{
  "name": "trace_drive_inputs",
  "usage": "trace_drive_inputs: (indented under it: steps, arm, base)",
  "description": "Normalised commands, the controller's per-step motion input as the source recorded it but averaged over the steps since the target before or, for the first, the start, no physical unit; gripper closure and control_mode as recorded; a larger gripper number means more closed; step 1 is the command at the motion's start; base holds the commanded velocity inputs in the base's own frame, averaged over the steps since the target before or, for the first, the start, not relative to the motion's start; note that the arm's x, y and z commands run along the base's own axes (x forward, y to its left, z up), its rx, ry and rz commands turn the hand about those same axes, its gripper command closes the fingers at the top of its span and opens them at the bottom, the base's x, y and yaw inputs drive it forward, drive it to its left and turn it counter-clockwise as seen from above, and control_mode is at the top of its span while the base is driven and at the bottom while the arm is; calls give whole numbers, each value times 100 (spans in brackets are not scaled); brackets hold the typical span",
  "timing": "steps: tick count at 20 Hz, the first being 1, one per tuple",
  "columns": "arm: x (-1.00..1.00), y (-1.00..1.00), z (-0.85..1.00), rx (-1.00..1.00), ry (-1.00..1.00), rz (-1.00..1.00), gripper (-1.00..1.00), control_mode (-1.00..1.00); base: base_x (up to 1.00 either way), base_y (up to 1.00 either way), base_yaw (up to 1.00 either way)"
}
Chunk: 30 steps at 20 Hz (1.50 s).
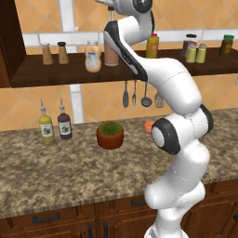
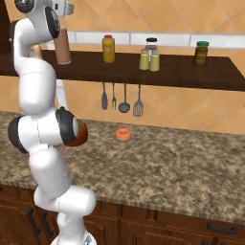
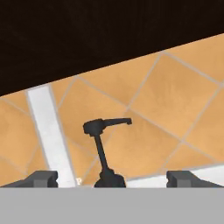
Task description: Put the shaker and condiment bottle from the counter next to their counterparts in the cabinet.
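The condiment bottle (image 1: pixel 111 55) (image 2: pixel 62 48) stands upright on the cabinet (image 1: pixel 46 74) (image 2: pixel 191 72) shelf, partly behind my arm. In the hand view its thin black pour spout (image 3: pixel 101 131) rises between my fingertips (image 3: pixel 43 178). My gripper (image 3: pixel 114 178) hovers right over the bottle's top, open, both tips far from the spout. Two yellow-green shakers (image 1: pixel 195 54) (image 2: pixel 149 60) stand side by side further right on the same shelf.
The shelf also holds two brown wooden shakers (image 1: pixel 54 53), a pale jar (image 1: pixel 93 56), a yellow red-capped bottle (image 1: pixel 152 45) (image 2: pixel 108 48) and a green-lidded jar (image 2: pixel 201 53). On the counter are two small spouted bottles (image 1: pixel 55 124), a potted plant (image 1: pixel 110 135) and an orange ring (image 2: pixel 123 134). Utensils (image 2: pixel 119 98) hang below the shelf.
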Motion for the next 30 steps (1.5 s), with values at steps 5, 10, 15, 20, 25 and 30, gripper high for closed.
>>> trace_drive_inputs:
  steps: [5,10,15,20,25,30]
  arm:
    - [-100,-47,-66,-3,0,0,-100,-100]
    - [-99,-49,-77,-2,0,0,-100,-100]
    - [-100,-49,-91,-6,-5,0,-100,-100]
    - [-100,-43,-94,-8,-14,0,-100,-100]
    - [-100,-28,-97,0,-5,0,-100,-100]
    - [-100,-39,-100,0,0,0,-100,-100]
  base:
    - [0,0,0]
    - [0,0,0]
    - [0,0,0]
    - [0,0,0]
    - [0,0,0]
    - [0,0,0]
